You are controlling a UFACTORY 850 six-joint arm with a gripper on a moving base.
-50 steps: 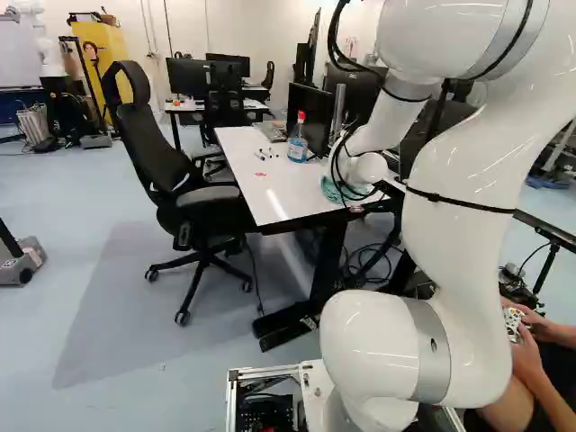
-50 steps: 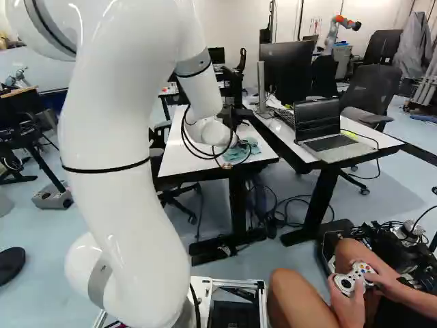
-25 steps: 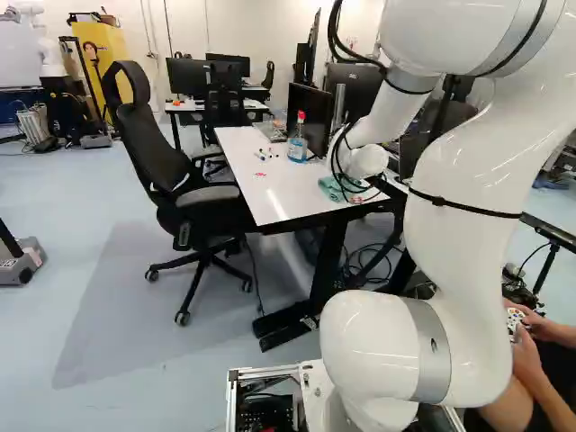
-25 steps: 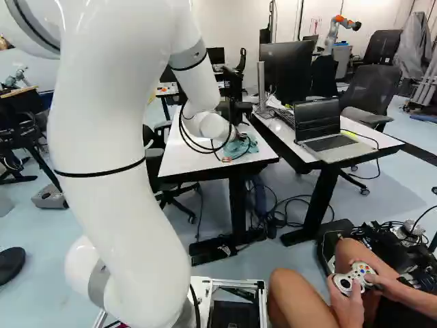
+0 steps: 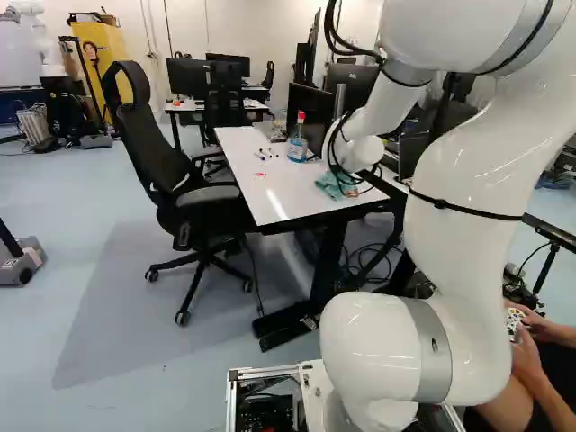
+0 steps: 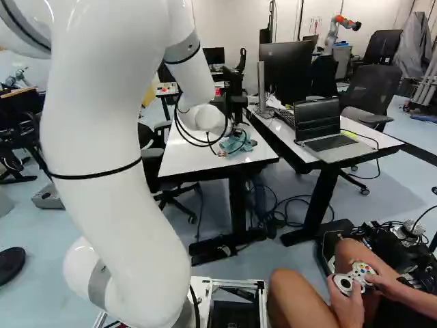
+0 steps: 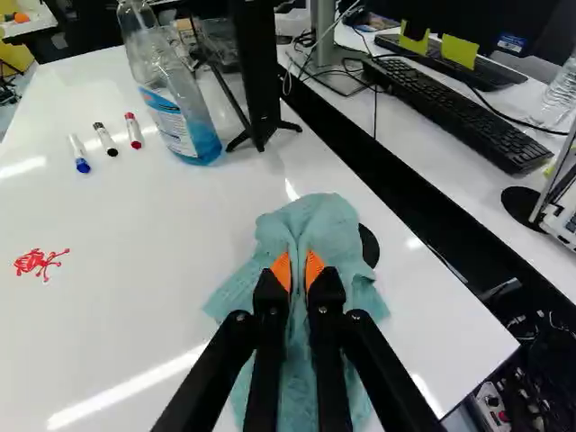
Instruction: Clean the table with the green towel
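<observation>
In the right base view my gripper point(image 6: 237, 130) is mostly hidden by the wrist, low at the near end of the white table point(image 5: 247, 184). The wrist view shows the gripper point(image 7: 298, 270) shut on a raised fold of the green towel point(image 7: 324, 225), its orange pads pressing from both sides. The rest of the towel lies crumpled on the tabletop under and around the fingers. A red scribble point(image 7: 40, 263) marks the table to one side of the towel.
A spray bottle point(image 7: 184, 117) stands ahead of the gripper beside a black monitor stand point(image 7: 259, 99). Several markers, including a blue-tipped one point(image 7: 79, 153), lie near it. A black round object point(image 7: 368, 245) touches the towel. Across a gap, another table holds a keyboard point(image 7: 459, 112).
My wrist has moved a little ahead and leftward over the table, and the gripped towel has shifted with it. The base has not moved.
</observation>
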